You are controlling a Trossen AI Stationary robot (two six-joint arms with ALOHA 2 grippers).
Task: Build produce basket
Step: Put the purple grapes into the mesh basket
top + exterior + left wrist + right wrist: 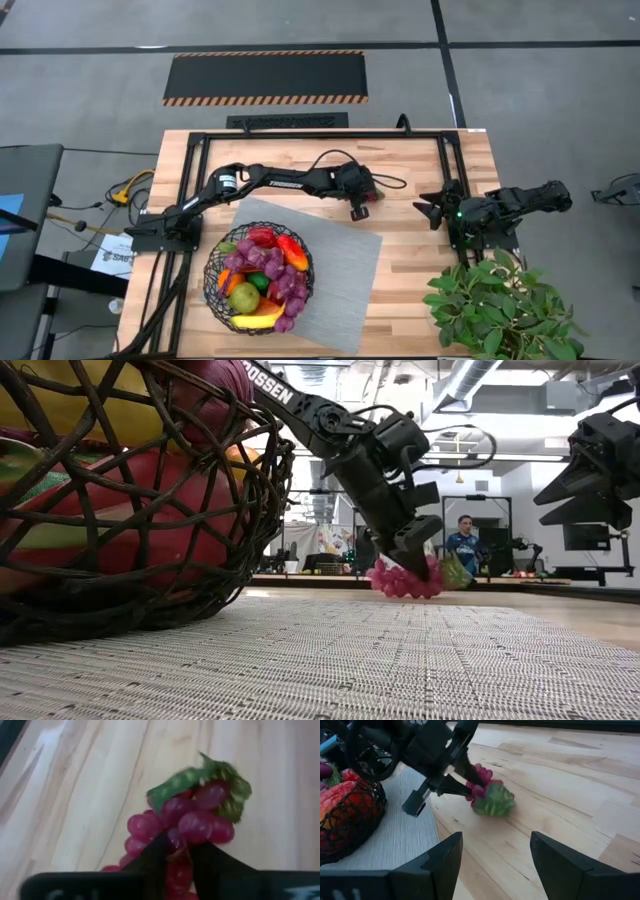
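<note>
The left gripper (177,851) was pinching a bunch of red grapes (192,822) on the wooden table (420,180), just beyond the grey mat (340,270). The wire basket (259,277), filled with produce (262,262), stood on the mat. The right gripper (495,851) waited, fingers spread, near the plant (505,305).

A grey woven mat (340,265) lies askew on the pale wooden worktop (420,180), a leafy green plant (505,305) stands near the mat at the worktop's corner, and a black hazard-striped floor mat (265,77) lies beyond the worktop.
</note>
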